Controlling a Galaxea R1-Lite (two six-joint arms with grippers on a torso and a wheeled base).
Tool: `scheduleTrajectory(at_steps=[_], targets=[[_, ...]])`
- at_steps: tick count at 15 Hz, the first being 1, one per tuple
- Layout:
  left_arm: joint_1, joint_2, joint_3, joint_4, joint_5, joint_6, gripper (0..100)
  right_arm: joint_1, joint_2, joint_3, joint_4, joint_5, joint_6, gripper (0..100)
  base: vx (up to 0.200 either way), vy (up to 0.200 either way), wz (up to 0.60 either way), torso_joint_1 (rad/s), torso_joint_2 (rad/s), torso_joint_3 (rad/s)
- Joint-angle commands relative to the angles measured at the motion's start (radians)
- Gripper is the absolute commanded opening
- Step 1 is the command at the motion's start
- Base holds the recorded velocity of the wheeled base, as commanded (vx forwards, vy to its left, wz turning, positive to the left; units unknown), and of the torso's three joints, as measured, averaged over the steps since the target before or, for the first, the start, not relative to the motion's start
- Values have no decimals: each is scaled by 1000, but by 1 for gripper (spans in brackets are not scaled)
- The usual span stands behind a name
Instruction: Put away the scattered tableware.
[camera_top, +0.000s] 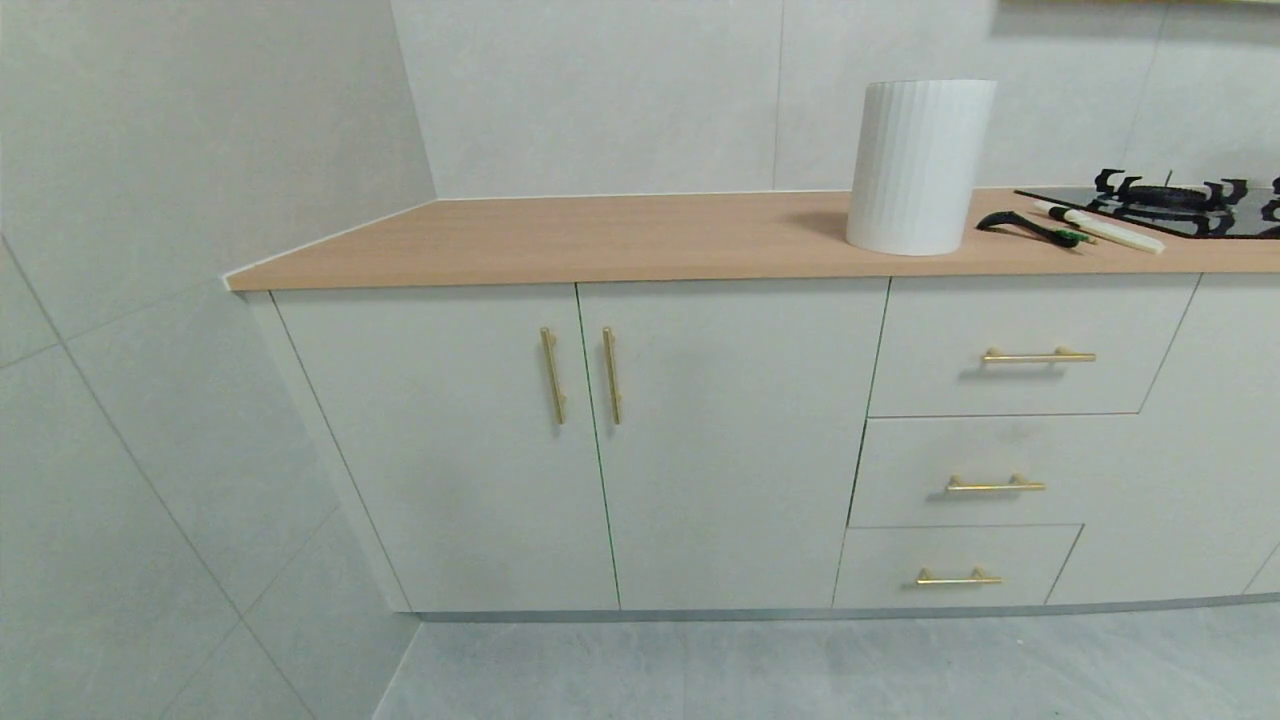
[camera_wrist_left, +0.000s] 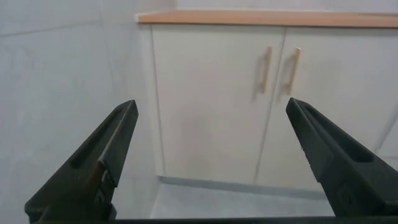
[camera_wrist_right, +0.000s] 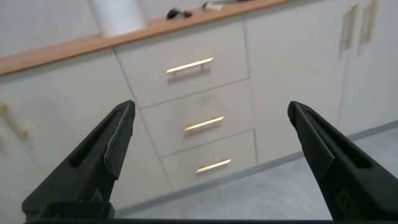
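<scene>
With left gripper (camera_wrist_left: 210, 104) and right gripper (camera_wrist_right: 210, 106) both held wide apart and empty, the white holder (camera_top: 918, 165) could be toppled if the utensils (camera_top: 1100, 227) beside it are reached carelessly.

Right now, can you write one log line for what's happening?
left gripper open, empty | right gripper open, empty | utensils on wooden countertop beside ribbed white holder

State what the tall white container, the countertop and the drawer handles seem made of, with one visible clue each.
Tall white container: probably matte ceramic, possibly plastic; opaque, vertically ribbed, no gloss.
Countertop: wood or wood-look laminate; warm brown with fine grain lines.
Drawer handles: likely brass-coloured metal; thin gold bars with a soft sheen.
</scene>
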Motion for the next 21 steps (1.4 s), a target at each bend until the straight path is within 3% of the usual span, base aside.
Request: scheduleTrajectory(at_steps=[1, 3, 5, 7, 9, 11, 14, 17, 20, 21], targets=[[84, -60, 53, -27, -13, 37, 100, -67, -102, 49, 4, 42, -2, 100, 0, 0, 0, 0, 0, 0], [109, -112, 140, -41, -63, 103, 100, -67, -104, 112, -4, 4, -2, 100, 0, 0, 0, 0, 0, 0], [109, -112, 238, -133, -63, 105, 100, -67, -104, 236, -57, 16, -48, 100, 0, 0, 0, 0, 0, 0], [109, -112, 310, -195, -91, 106, 100, -67, -104, 410, -269, 101, -120, 100, 0, 0, 0, 0, 0, 0], [109, -112, 310, -164, -120, 94, 100, -67, -104, 433, -269, 180, -137, 100, 0, 0, 0, 0, 0, 0], [109, -112, 310, -86, -140, 105, 100, -66, -104, 433, -231, 219, -156, 100, 0, 0, 0, 0, 0, 0], [109, -112, 310, -75, -189, 72, 100, -66, -102, 433, -235, 230, -159, 100, 0, 0, 0, 0, 0, 0], [109, -112, 310, -30, -218, 66, 100, -66, -102, 431, -178, 279, -159, 100, 0, 0, 0, 0, 0, 0], [109, -112, 310, -35, -217, -3, 100, -66, -104, 433, -186, 282, -144, 100, 0, 0, 0, 0, 0, 0], [109, -112, 310, -35, -217, -9, 100, -66, -102, 433, -186, 283, -133, 100, 0, 0, 0, 0, 0, 0]])
